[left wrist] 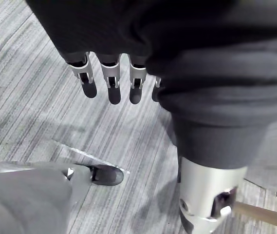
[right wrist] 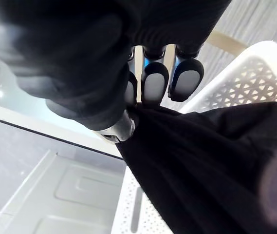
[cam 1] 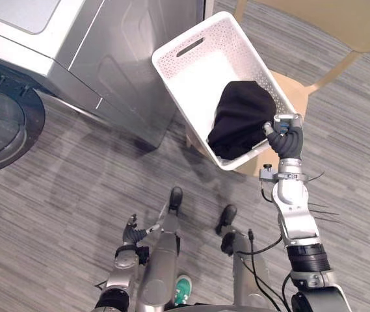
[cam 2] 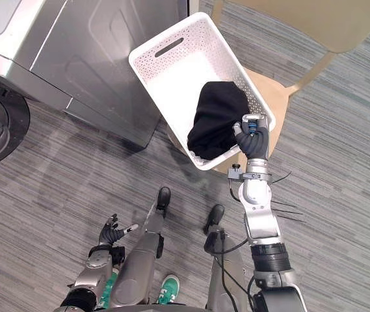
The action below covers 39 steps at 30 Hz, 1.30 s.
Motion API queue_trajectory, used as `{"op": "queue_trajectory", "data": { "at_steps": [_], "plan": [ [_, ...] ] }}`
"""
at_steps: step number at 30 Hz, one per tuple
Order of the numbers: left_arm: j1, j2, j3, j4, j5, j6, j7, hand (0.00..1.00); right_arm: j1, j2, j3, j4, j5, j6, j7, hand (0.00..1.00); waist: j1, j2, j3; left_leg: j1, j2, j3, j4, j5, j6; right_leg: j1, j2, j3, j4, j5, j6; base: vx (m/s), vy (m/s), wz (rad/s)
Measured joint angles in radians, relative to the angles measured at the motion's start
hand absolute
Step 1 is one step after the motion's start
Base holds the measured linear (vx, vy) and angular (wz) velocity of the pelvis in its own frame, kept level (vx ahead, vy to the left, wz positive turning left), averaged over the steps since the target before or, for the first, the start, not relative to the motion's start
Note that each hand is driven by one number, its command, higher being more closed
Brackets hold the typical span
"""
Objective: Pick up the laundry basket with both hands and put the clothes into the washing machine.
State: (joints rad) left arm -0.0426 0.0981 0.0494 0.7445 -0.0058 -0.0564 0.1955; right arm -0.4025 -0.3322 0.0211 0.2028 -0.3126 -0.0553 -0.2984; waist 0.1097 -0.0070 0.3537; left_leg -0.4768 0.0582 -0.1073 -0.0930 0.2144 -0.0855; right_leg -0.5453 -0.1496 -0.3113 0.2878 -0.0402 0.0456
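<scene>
Right hand (cam 1: 287, 134) clamps near rim of tilted laundry basket (cam 1: 191, 78), black clothes (cam 1: 240, 117) inside; washing machine (cam 1: 100, 45) lies leftward; left hand (cam 1: 131, 232) hangs slack, empty, well apart.

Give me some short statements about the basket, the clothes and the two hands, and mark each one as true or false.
1. The white basket holds a black garment. True.
2. Both hands grip the basket. False: the left hand hangs open, low and away from it.
3. The right hand is at the basket's near rim, pinching the garment. True.
4. The basket is inside the washing machine. False: it is outside, over a wooden chair.
</scene>
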Motion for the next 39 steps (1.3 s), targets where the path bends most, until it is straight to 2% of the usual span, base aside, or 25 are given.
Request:
{"op": "queue_trajectory", "data": {
  "at_steps": [3, 7, 10, 13, 17, 18, 22, 25, 27, 33, 39],
  "plan": [
    [0.015, 0.021, 0.000, 0.003, 0.000, 0.000, 0.001, 0.00, -0.026, -0.017, 0.029, 0.044, -0.044, 0.017, 0.001, 1.00, -0.013, 0.000, 0.000, -0.001, -0.001, -0.002, 0.000, 0.000, 0.000, 0.001, 0.000, -0.001, -0.002, 0.001, 0.000, 0.00, -0.010, 0.00],
    [0.017, 0.029, 0.000, 0.003, 0.001, -0.001, 0.001, 0.00, -0.043, -0.010, 0.028, 0.057, -0.047, 0.022, -0.002, 1.00, -0.013, 0.000, 0.000, -0.001, 0.000, -0.002, 0.000, 0.000, 0.000, 0.000, 0.001, 0.000, -0.002, 0.001, 0.000, 0.00, -0.037, -0.01],
    [0.017, 0.024, 0.001, 0.002, 0.000, -0.001, 0.002, 0.00, -0.037, 0.037, 0.007, 0.027, 0.002, 0.023, -0.011, 1.00, -0.013, 0.000, 0.000, -0.001, 0.001, -0.002, 0.000, 0.000, 0.000, 0.000, 0.001, 0.000, -0.002, 0.001, 0.000, 0.00, -0.041, -0.01],
    [0.017, 0.017, 0.001, -0.002, 0.000, 0.000, 0.002, 0.00, 0.001, 0.089, -0.017, -0.086, 0.053, 0.019, -0.024, 1.00, -0.012, 0.000, 0.000, 0.001, 0.001, -0.002, 0.000, -0.001, 0.000, 0.001, 0.001, 0.001, 0.003, -0.002, 0.001, 0.00, -0.011, 0.00],
    [0.019, -0.003, 0.002, -0.007, 0.000, 0.001, 0.002, 0.00, 0.029, 0.137, -0.023, -0.168, 0.118, -0.010, -0.030, 1.00, -0.012, 0.000, 0.000, 0.026, 0.000, 0.000, 0.000, -0.001, 0.000, 0.022, 0.000, 0.009, 0.009, -0.004, 0.002, 0.00, -0.039, 0.01],
    [0.020, -0.007, 0.002, -0.007, 0.000, 0.001, 0.002, 0.00, 0.040, 0.140, -0.022, -0.182, 0.119, -0.012, -0.030, 0.00, -0.011, 0.000, 0.000, 0.035, 0.000, 0.000, 0.000, -0.001, 0.000, 0.031, 0.000, 0.009, 0.009, -0.005, 0.002, -0.02, -0.043, 0.02],
    [0.022, -0.006, 0.002, -0.006, 0.000, 0.002, 0.001, 0.00, 0.046, 0.118, -0.008, -0.183, 0.116, -0.017, -0.013, 0.00, -0.013, 0.001, 0.000, 0.038, 0.001, 0.000, 0.000, -0.008, 0.000, 0.035, 0.004, 0.012, 0.004, -0.005, 0.003, -0.05, -0.031, -0.01],
    [0.023, 0.007, 0.001, -0.004, 0.000, 0.002, 0.000, 0.00, 0.013, 0.028, 0.060, -0.137, 0.079, -0.014, 0.037, 0.00, -0.016, 0.001, 0.000, 0.034, 0.006, 0.000, -0.001, -0.010, 0.003, 0.037, 0.010, 0.013, -0.015, 0.000, 0.005, -0.05, -0.028, -0.05],
    [0.024, 0.012, 0.001, -0.004, 0.000, 0.002, 0.001, 0.00, -0.009, 0.004, 0.081, -0.106, 0.065, -0.012, 0.047, 0.00, -0.015, 0.001, 0.000, 0.034, 0.007, 0.000, -0.001, -0.010, 0.003, 0.037, 0.011, 0.013, -0.018, 0.004, 0.007, -0.02, -0.015, -0.02],
    [0.024, 0.048, 0.001, 0.003, 0.015, 0.001, 0.001, 0.00, -0.184, -0.117, 0.224, 0.059, -0.016, -0.003, 0.068, 0.00, -0.013, 0.001, 0.001, 0.021, 0.012, 0.001, 0.000, -0.003, 0.005, 0.040, 0.023, 0.013, -0.049, 0.031, -0.002, 0.01, -0.022, -0.01],
    [0.023, 0.062, 0.000, 0.005, 0.016, -0.010, 0.002, 0.00, -0.362, -0.196, 0.342, 0.191, -0.083, 0.002, 0.085, 0.00, -0.001, 0.003, 0.001, 0.021, 0.011, -0.002, 0.000, -0.002, 0.005, 0.043, 0.025, 0.010, -0.056, 0.031, -0.002, 0.03, -0.030, 0.00]
  ]
}}
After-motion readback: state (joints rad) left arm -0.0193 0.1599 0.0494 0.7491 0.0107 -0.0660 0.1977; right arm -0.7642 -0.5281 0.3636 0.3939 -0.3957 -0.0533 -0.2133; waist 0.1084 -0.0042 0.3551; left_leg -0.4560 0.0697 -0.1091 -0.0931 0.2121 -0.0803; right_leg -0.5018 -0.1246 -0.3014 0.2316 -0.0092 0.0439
